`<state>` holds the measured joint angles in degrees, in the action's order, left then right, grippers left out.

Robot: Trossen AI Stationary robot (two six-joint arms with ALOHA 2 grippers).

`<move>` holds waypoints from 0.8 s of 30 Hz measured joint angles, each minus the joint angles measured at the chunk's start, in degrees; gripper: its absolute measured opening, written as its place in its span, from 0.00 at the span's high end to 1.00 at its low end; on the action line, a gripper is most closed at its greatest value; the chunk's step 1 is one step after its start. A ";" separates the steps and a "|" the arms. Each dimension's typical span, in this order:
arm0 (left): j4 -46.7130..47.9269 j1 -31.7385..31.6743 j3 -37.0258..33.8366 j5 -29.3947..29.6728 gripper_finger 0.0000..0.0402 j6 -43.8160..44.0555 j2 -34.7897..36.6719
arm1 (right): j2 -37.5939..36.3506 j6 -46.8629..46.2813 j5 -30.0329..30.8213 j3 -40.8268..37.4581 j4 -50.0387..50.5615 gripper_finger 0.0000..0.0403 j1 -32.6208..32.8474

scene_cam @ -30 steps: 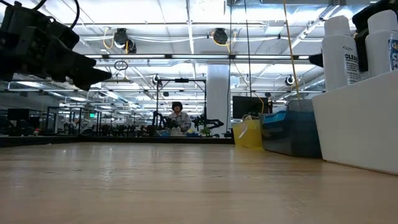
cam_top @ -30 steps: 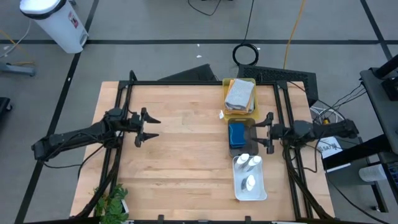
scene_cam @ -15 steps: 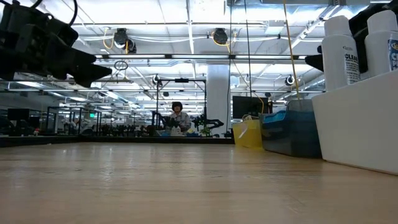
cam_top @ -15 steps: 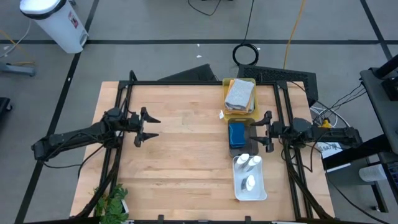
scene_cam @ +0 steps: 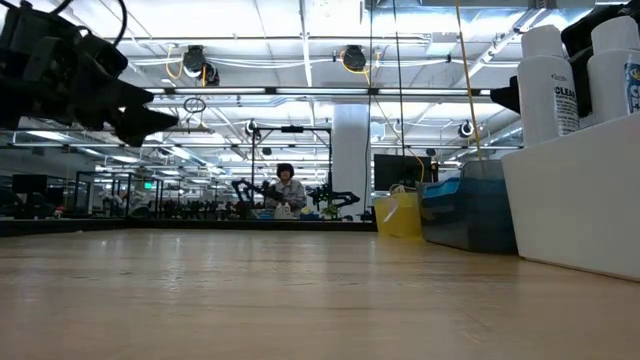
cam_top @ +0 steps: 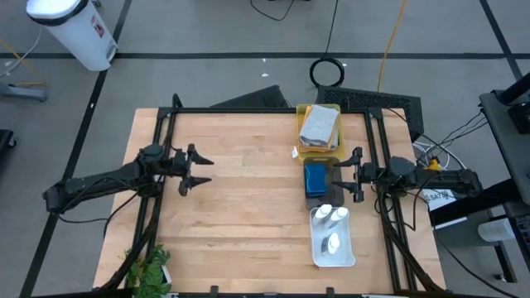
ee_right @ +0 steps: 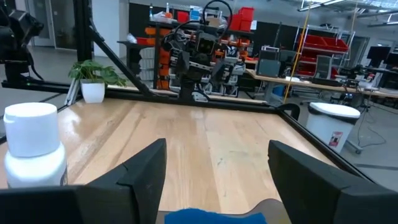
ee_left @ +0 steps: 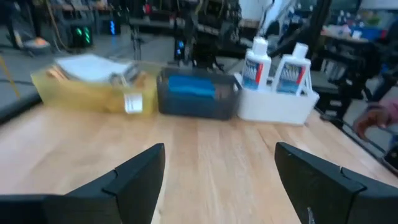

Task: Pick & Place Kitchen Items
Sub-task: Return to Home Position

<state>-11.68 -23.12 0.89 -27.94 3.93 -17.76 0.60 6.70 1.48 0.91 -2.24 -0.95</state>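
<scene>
Three white blue-labelled bottles point(cam_top: 333, 225) are in the white tray point(cam_top: 348, 252) at the near right; two stand upright point(ee_left: 273, 65). A blue sponge point(cam_top: 315, 176) lies in the dark grey tray point(cam_top: 317, 199). A grey folded towel point(cam_top: 319, 124) lies in the yellow tray point(cam_top: 304, 151). My left gripper point(cam_top: 199, 170) hangs open and empty above the table's left half, fingers pointing toward the trays point(ee_left: 217, 180). My right gripper point(cam_top: 352, 175) is open and empty just right of the dark grey tray, above the table point(ee_right: 214, 168). The green cloth is out of view.
The three trays stand in a row along the table's right side, yellow farthest, white nearest. A black frame point(cam_top: 248, 110) rims the table. Bare wood point(cam_top: 248, 207) lies between the arms. A potted plant point(cam_top: 147, 269) stands at the near left corner. A person's hand point(ee_left: 376, 118) shows beyond the table.
My right gripper has lowered slightly, still open. The items in the trays have stayed in place.
</scene>
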 joint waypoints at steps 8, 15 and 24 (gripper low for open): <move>9.16 5.38 0.04 17.85 0.24 1.34 5.17 | 0.00 0.00 -0.04 -0.02 -0.07 0.39 0.02; 9.27 10.02 0.04 31.97 0.24 1.13 7.00 | 0.00 0.00 -0.05 -0.04 -0.07 0.39 0.02; 9.87 10.86 0.04 32.05 0.24 1.08 6.36 | 0.00 0.00 -0.07 -0.04 -0.09 0.39 0.02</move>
<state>-1.81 -12.26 0.93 4.11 5.01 -11.40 0.60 6.70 1.41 0.86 -2.33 -0.93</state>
